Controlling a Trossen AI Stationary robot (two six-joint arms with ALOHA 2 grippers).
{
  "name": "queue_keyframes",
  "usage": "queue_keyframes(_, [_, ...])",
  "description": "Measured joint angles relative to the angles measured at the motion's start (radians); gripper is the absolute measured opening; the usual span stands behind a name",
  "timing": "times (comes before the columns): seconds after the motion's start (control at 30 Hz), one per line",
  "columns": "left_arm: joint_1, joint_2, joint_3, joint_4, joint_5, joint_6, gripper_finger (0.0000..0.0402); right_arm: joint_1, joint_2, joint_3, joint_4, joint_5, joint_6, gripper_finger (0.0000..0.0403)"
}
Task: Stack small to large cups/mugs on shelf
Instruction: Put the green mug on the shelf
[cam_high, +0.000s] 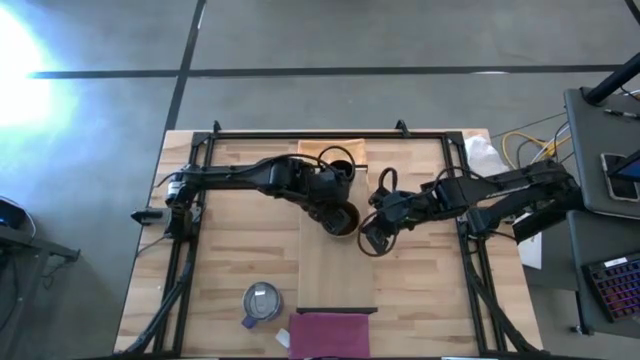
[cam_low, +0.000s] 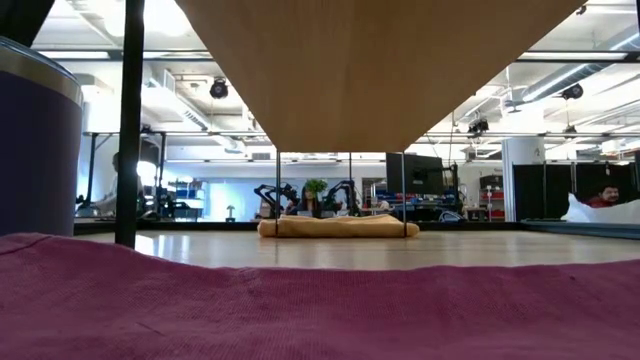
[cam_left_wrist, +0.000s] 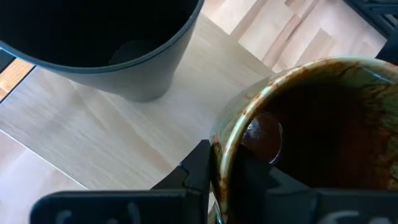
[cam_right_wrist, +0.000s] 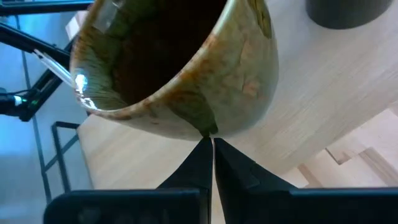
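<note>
The brown mug (cam_high: 345, 221) is over the middle of the light-wood shelf (cam_high: 335, 275). My left gripper (cam_high: 335, 213) is shut on its rim. My right gripper (cam_high: 372, 238) is shut, with its tips at the mug's outer wall (cam_right_wrist: 208, 127). The small dark cup (cam_high: 336, 166) stands on its base on the shelf's far end and also shows in the left wrist view (cam_left_wrist: 106, 43). The grey-blue mug (cam_high: 262, 301) stands on the table left of the shelf's near end, close up in the low view (cam_low: 35, 140). My left gripper holds the brown mug by its rim (cam_left_wrist: 227, 149), one finger (cam_left_wrist: 200, 163) outside the wall and one inside. The fingers come from above, slanting from the table's left. Whether the mug's base rests on the shelf I cannot tell. My right gripper touches the brown mug's outer wall low down (cam_right_wrist: 210, 124) with its shut fingertips (cam_right_wrist: 200, 155), coming from the table's right. Whether anything is pinched between the tips I cannot tell. The mug looks tilted in this view.
A magenta cloth (cam_high: 328, 335) lies at the shelf's near end and fills the low view's foreground (cam_low: 320, 300). A black frame (cam_high: 300, 135) runs around the table. The shelf's underside (cam_low: 370, 70) hides both arms in the low view.
</note>
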Motion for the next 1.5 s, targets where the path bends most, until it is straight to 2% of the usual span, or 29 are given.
queue_keyframes(0.3, [-0.001,0.000,-0.006,-0.003,0.007,0.001,0.0037,0.000,0.015,-0.008,0.012,0.001,0.000,0.0009])
queue_keyframes(0.77, [-0.006,-0.056,-0.002,-0.023,0.007,-0.021,0.0109,0.000,0.011,-0.016,-0.019,0.010,-0.003,0.0009])
queue_keyframes(1.07, [-0.042,-0.063,-0.004,-0.179,-0.030,-0.019,0.0112,0.007,0.005,-0.015,-0.049,0.011,0.001,0.0009])
queue_keyframes(1.17, [-0.063,-0.074,-0.004,-0.159,-0.074,-0.004,0.0112,0.009,-0.003,-0.016,-0.069,0.013,0.006,0.0009])
queue_keyframes(1.5, [-0.063,-0.083,-0.005,-0.061,-0.094,0.033,0.0112,0.008,-0.030,-0.012,-0.069,0.054,0.025,0.0009])
